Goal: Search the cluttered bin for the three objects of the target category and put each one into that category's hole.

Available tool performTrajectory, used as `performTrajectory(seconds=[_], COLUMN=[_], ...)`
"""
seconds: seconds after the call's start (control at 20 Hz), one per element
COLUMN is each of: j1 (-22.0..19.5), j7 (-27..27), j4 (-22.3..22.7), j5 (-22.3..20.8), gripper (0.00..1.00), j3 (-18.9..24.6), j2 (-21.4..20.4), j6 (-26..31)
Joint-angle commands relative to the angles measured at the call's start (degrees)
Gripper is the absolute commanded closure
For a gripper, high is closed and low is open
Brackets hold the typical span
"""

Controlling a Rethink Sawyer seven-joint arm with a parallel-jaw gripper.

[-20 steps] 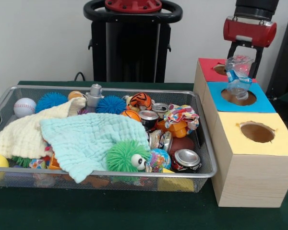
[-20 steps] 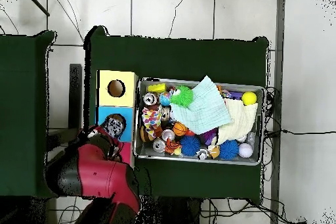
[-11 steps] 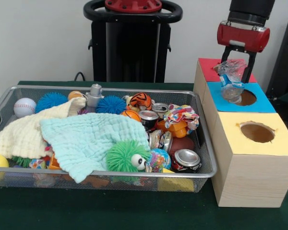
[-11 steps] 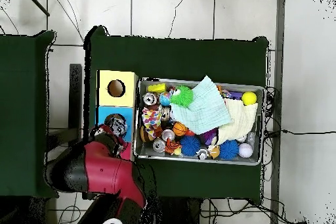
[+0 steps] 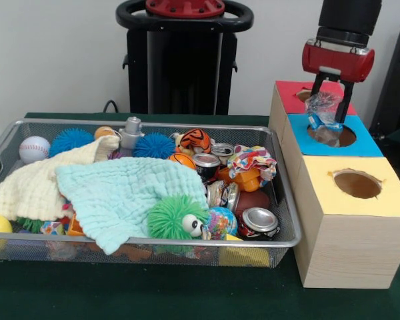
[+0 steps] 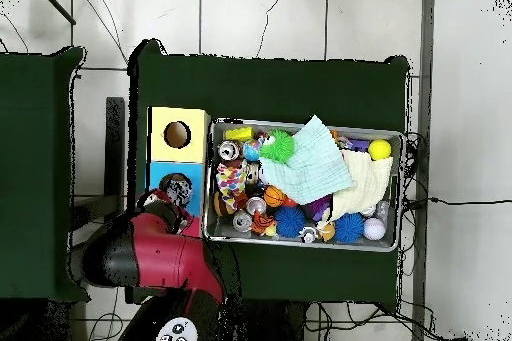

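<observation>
Gripping crumpled plastic bottle (image 5: 322,113) in my pincer (image 5: 333,100), its base inside blue box's hole (image 5: 333,136). Wire bin (image 5: 280,175) holds cloths, balls, cans. Overhead: bottle (image 6: 177,191) over hole; yellow box's hole (image 6: 177,135) empty.

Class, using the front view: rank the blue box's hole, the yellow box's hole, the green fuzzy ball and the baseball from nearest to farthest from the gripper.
1. Blue box's hole, directly beneath the gripper.
2. Yellow box's hole, on the front box.
3. Green fuzzy ball, at the bin's front.
4. Baseball, in the bin's far-left corner.
</observation>
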Motion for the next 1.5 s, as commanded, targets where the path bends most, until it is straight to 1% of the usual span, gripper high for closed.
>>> performTrajectory(seconds=[0.05,0.35,0.4,0.45,0.6,0.85,1.05,1.1,1.25,1.4,1.5], j1=[-1.58,-2.07,-2.63,-2.97,-3.55,-4.03,-3.45,-2.62,-2.67,-1.6,0.07], j7=[4.14,3.34,2.73,2.55,1.99,2.78,3.39,4.23,5.99,6.97,7.04], j4=[0.12,-0.58,-0.32,-0.14,0.13,0.3,-0.12,-0.47,0.31,-0.11,-1.73], j5=[-2.42,-3.04,-3.34,-3.7,-4.02,-4.41,-4.49,-3.9,-2.64,-1.91,-1.98], gripper=[1.0,1.0,1.0,0.0,0.0,0.0,0.0,0.0,0.0,0.0,0.0], j3=[5.56,5.8,6.61,7.19,7.93,8.47,7.65,6.69,7.05,5.64,3.03], j2=[0.82,0.97,0.68,0.48,0.1,-0.14,0.15,0.4,0.34,2.21,4.84], j6=[-1.2,-0.62,-0.34,-0.56,-0.04,-0.16,-0.35,0.0,-0.96,0.06,1.56])
